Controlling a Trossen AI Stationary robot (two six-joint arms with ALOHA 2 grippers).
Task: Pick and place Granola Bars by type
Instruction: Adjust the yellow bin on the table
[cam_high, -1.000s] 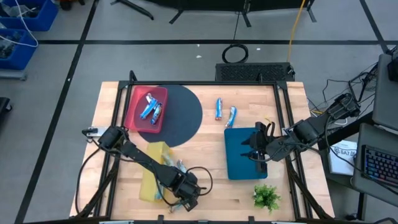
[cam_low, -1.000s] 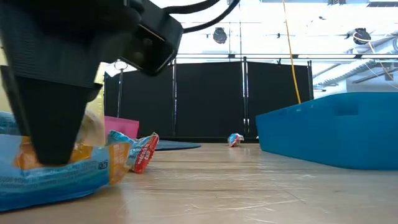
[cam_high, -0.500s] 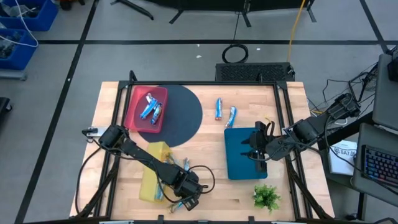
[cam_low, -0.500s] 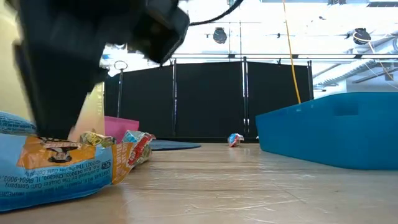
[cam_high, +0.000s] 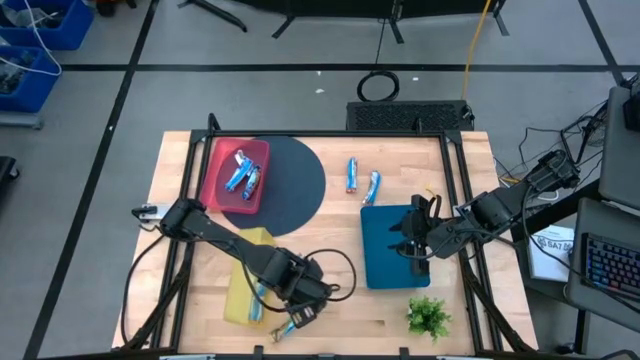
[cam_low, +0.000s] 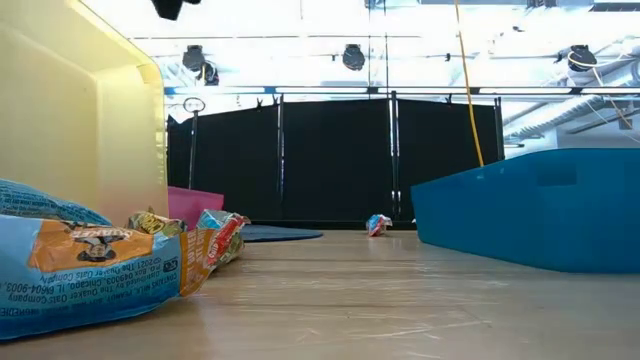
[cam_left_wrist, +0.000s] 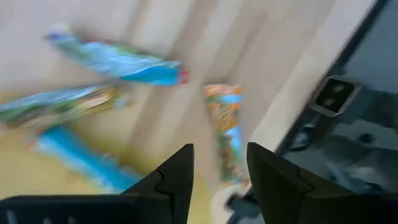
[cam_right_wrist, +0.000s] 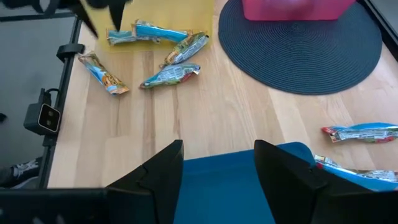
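Granola bars lie in groups. Two are in the red tray, two on the wood beyond the blue tray, and several sit around the yellow tray. An orange-and-blue bar lies flat by the near edge and shows large in the low view. My left gripper hangs open above the wood just beyond that bar and holds nothing; its wrist view shows the bar below. My right gripper waits open over the blue tray.
A dark round mat lies under the red tray. A small green plant stands at the near right corner. The yellow tray's wall rises close to the near-edge bar. Bare wood lies between the yellow and blue trays.
My left gripper has risen off the orange-and-blue bar by the near edge, leaving the low view, and moved a little toward the far edge. The bar stays flat on the table. My right arm has kept still.
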